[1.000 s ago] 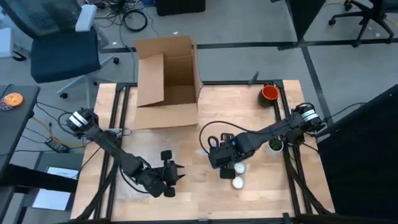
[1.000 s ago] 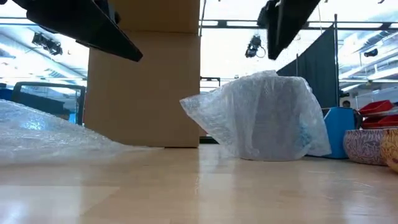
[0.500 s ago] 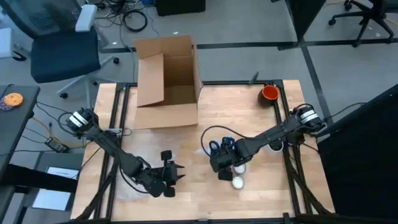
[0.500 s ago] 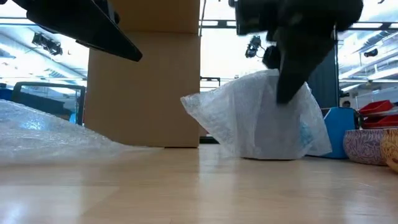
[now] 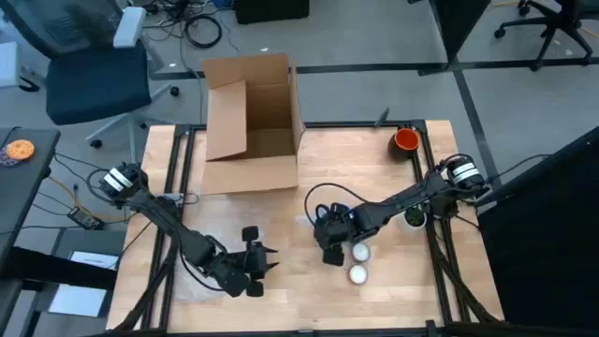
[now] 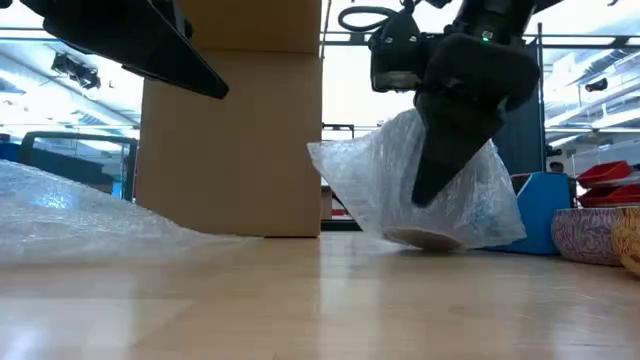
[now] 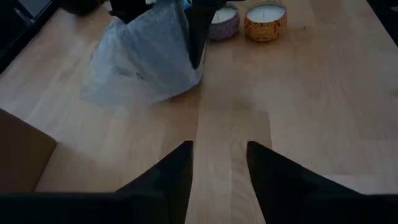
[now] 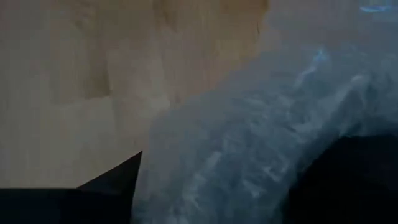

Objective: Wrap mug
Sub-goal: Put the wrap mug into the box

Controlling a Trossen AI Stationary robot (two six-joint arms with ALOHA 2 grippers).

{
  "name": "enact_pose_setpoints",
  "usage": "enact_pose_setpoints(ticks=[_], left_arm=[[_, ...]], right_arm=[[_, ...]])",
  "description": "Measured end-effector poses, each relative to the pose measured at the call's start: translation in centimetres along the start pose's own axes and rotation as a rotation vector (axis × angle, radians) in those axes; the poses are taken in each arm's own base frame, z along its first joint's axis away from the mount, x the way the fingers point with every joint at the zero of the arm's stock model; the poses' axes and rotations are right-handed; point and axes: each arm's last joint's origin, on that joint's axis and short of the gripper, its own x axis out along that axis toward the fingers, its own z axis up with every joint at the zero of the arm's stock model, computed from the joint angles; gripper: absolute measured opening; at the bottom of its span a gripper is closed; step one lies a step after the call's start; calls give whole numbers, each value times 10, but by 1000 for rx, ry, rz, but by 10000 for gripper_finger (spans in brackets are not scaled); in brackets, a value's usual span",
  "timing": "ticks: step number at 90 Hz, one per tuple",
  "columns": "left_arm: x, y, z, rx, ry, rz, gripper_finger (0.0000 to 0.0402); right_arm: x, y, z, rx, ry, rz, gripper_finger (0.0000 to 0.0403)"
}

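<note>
Two dark arms work over a pale wooden table (image 5: 281, 178) with an open brown cardboard box (image 5: 251, 122) at its far edge. Left gripper (image 5: 255, 262) hovers low, fingers (image 7: 177, 171) parted and empty. Right gripper (image 6: 440, 170) reaches down, fingers closed around the bubble-wrapped mug (image 6: 440, 195), tilted beneath it. Two small round candle tins (image 7: 249, 17) sit just beside this gripper.

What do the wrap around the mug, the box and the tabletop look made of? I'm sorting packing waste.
The wrap looks like clear plastic bubble film: translucent, crinkled, glossy. The box appears plain brown corrugated cardboard, matte, flaps open. The tabletop seems light wood planks with a smooth sheen. The right gripper presses the wrap.
</note>
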Motion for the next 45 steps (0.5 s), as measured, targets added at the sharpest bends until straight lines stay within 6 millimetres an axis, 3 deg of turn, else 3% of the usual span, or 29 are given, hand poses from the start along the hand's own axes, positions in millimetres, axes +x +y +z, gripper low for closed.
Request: enact_pose_setpoints(ticks=[25, 34, 45], left_arm=[[0, 0, 0, 1, 0, 0, 136], [0, 0, 0, 1, 1, 0, 136], [0, 1, -2, 15, 15, 6, 136]], right_arm=[[-11, 21, 8, -13, -3, 104, 71], [-31, 34, 29, 13, -63, 203, 36], [-67, 51, 55, -24, -155, 270, 35]])
